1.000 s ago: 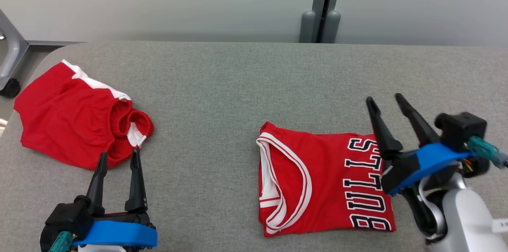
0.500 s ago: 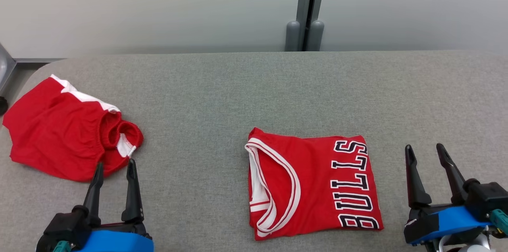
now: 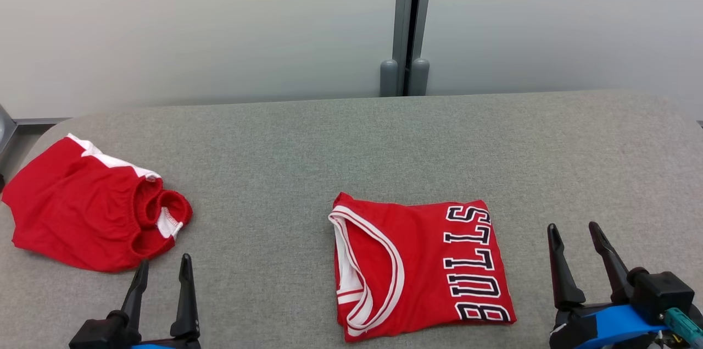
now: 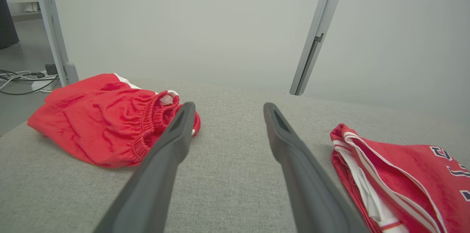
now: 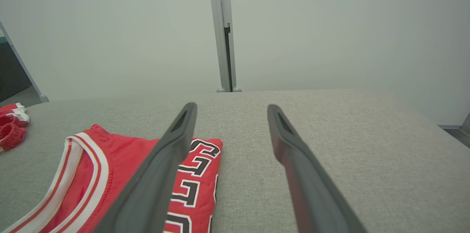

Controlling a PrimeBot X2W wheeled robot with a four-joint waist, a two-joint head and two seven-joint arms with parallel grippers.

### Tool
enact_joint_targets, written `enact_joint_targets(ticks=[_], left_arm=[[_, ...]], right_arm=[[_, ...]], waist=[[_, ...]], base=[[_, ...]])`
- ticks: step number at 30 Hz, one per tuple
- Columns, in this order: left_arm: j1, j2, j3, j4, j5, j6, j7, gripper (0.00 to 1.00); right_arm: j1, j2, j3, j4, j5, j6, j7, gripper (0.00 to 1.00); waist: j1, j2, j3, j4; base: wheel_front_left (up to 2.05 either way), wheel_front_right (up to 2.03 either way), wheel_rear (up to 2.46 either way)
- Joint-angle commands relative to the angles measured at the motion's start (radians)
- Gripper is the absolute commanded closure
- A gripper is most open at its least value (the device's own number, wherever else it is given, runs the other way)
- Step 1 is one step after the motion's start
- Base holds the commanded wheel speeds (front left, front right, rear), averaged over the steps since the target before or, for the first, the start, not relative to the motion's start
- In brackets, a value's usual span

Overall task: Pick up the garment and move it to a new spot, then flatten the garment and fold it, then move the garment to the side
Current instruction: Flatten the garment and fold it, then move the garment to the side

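1. Head view: the grey fabric-covered table [image 3: 351, 134] carries two red garments, and neither gripper holds anything. From that I judge the pick-up, flattening and folding done for the Bulls jersey [image 3: 417, 266], which lies as a tidy packet at about 5 o'clock on the table. It sits right of centre. I cannot tell whether the last move to the side is made or yet to do.
2. The jersey is folded to a near-square and lies flat with its layers stacked evenly. Its neck opening, trimmed in white and red, faces 9 o'clock. The black-and-white lettering "BULLS" runs down its 3 o'clock edge. In the left wrist view the collar edge stands slightly proud of the cloth under it.
3. The red shorts [image 3: 82, 217], with a white side panel, lie at about 9 o'clock, well apart from the jersey. They are rumpled, with the gathered waistband bunched toward 3 o'clock. If they count as a garment to be done, the whole sequence is left for them.
4. The right gripper [image 3: 572, 226] is at 4 o'clock, just beside the jersey's lettered edge without touching it. Its fingers are spread and empty.
5. The left gripper [image 3: 165, 261] is at 7 o'clock, near the shorts' lower edge. Its fingers are likewise spread, with nothing between them.
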Motion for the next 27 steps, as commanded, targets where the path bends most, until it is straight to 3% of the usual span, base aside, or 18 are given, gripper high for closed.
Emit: enact_joint_targets(ticks=[1,27], left_arm=[[0.011,0.005,-0.003,0.005,-0.003,-0.007,-0.004,0.0],[0.022,0.011,-0.019,-0.002,-0.02,0.01,-0.002,0.0]], right_arm=[[0.015,-0.001,-0.004,0.002,-0.005,0.0,0.002,0.0],[0.023,0.0,0.01,-0.022,-0.01,0.0,0.043,0.0]], waist=[[0.0001,0.0001,-0.003,0.0],[0.0001,0.0001,-0.008,0.014]], base=[[0.0,0.0,0.0],[0.0,0.0,0.0]])
